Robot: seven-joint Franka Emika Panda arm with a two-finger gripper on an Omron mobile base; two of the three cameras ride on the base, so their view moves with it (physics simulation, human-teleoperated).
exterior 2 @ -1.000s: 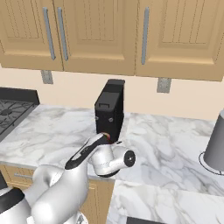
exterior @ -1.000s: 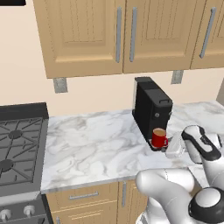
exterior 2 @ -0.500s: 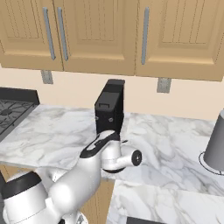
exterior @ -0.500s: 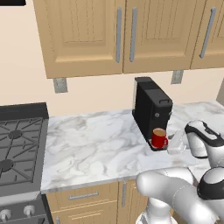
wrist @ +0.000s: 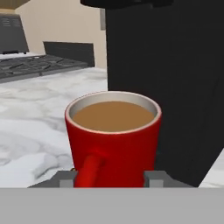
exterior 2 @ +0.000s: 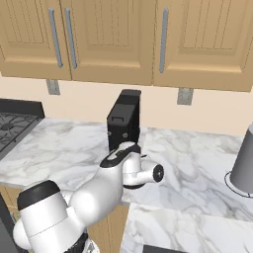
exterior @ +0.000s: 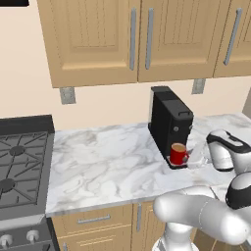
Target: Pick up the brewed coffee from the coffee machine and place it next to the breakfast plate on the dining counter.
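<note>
The red mug (wrist: 113, 140) of brown coffee stands on the low tray of the tall black coffee machine (exterior: 169, 122), its handle turned toward the camera. In the hand view my gripper (wrist: 111, 178) is open, with one fingertip (wrist: 65, 177) on each side of the mug's handle. From the left base view the mug (exterior: 178, 153) sits just left of the gripper (exterior: 197, 156). In the right base view my arm (exterior 2: 123, 173) hides the mug in front of the machine (exterior 2: 124, 123). The breakfast plate and the dining counter are out of view.
The machine stands on a marble worktop (exterior: 108, 157) under wooden wall cabinets (exterior: 137, 39). A gas stove (exterior: 19, 166) lies at the far left. A grey cylindrical vessel (exterior 2: 244, 165) stands at the right of the worktop.
The hand has risen a little and drawn slightly back from the coffee machine, ending level with the mug. The mug has not moved.
</note>
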